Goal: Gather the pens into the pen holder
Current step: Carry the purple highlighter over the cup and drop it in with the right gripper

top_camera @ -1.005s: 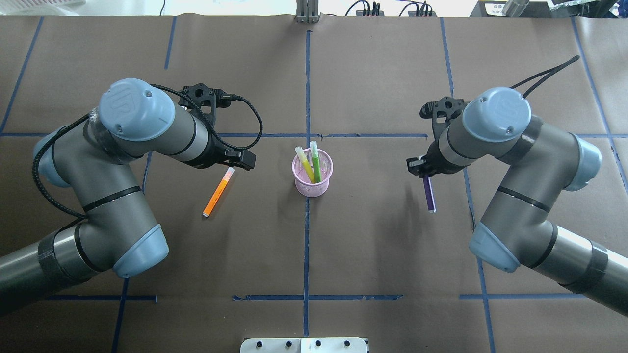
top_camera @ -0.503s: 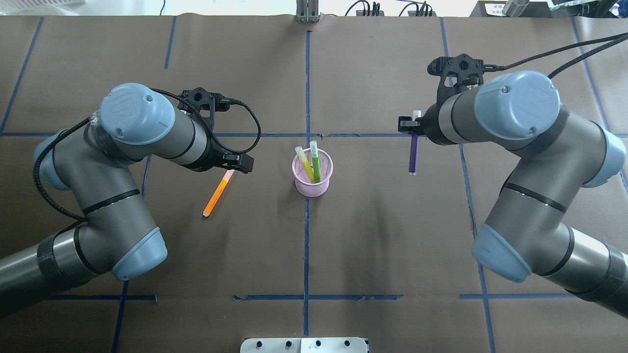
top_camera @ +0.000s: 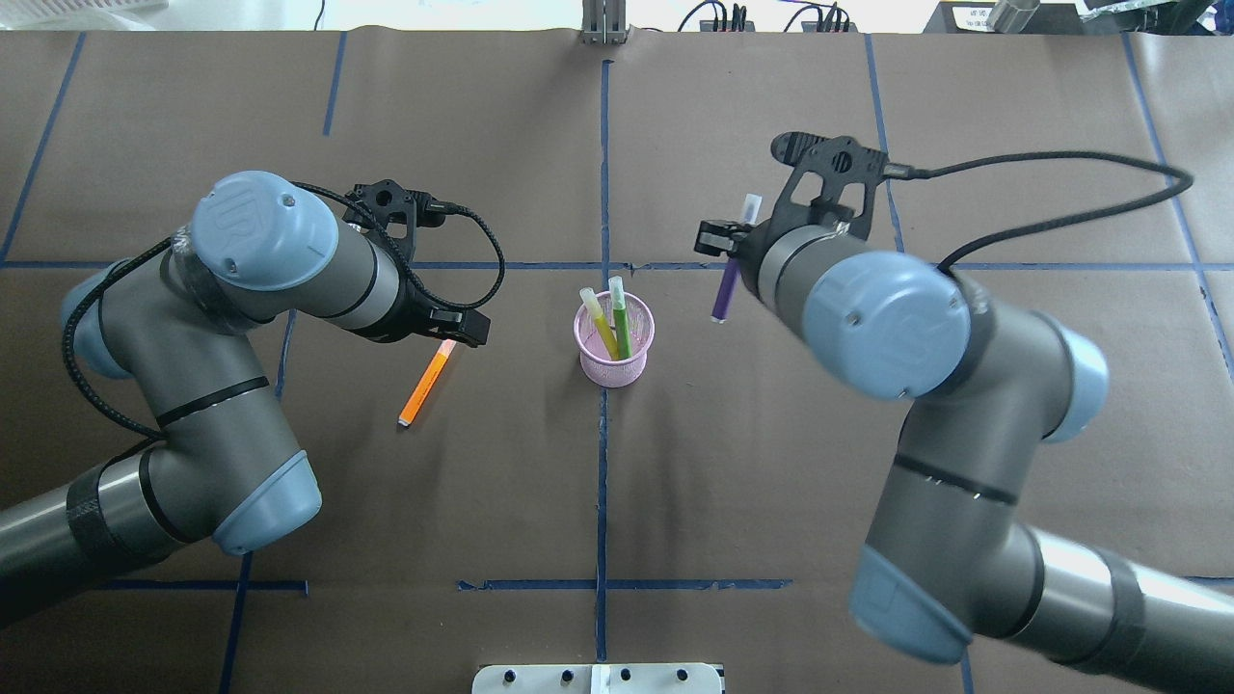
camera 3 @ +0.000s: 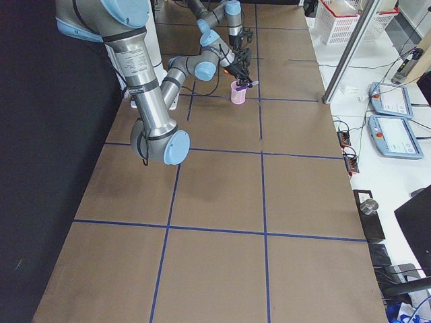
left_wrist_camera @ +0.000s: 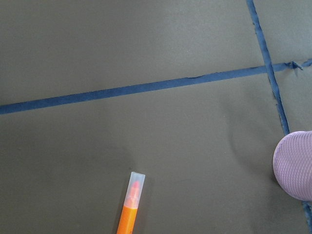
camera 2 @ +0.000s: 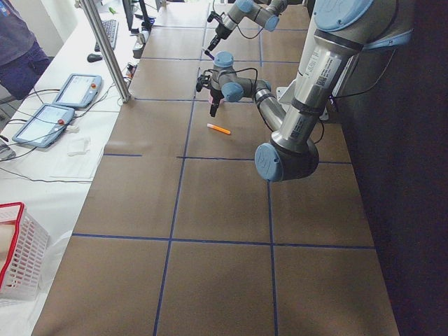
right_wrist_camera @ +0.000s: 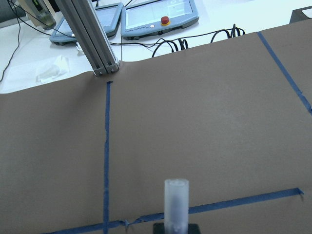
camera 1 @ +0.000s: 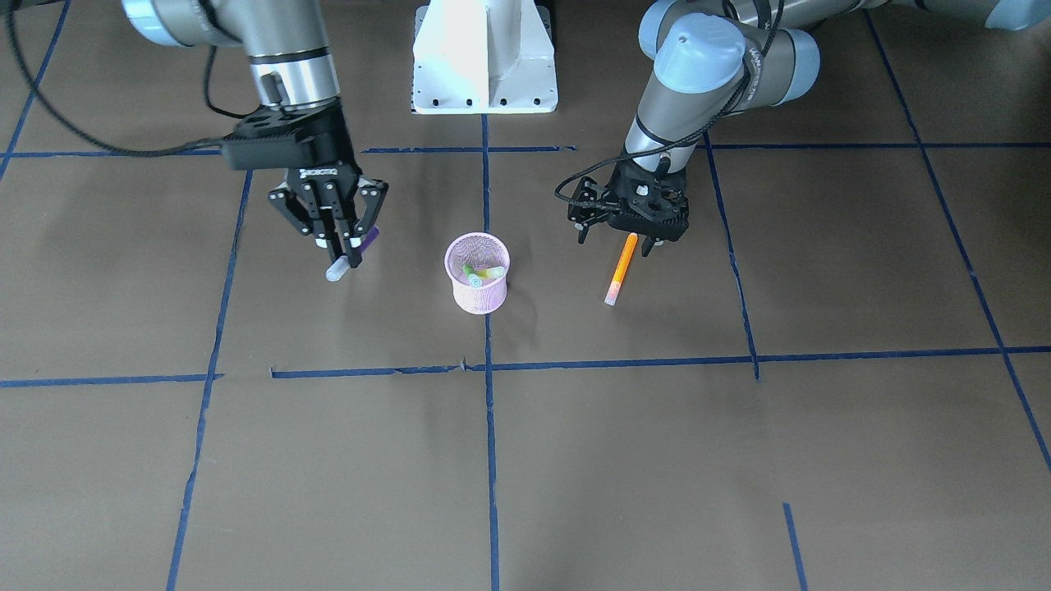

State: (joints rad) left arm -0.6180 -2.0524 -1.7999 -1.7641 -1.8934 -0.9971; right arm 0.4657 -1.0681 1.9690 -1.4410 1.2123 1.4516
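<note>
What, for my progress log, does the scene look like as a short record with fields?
In pen holder: yellow pen, green pen
On table: orange pen
Right hand: shut on purple pen, held in the air near the pen holder
Left hand: open, above the orange pen
Pens not yet in: two

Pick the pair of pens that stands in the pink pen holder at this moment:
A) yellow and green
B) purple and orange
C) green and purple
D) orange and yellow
A: the yellow pen and the green pen stand in the pen holder, while the orange pen lies on the table and the purple pen is held in the right gripper.
</note>
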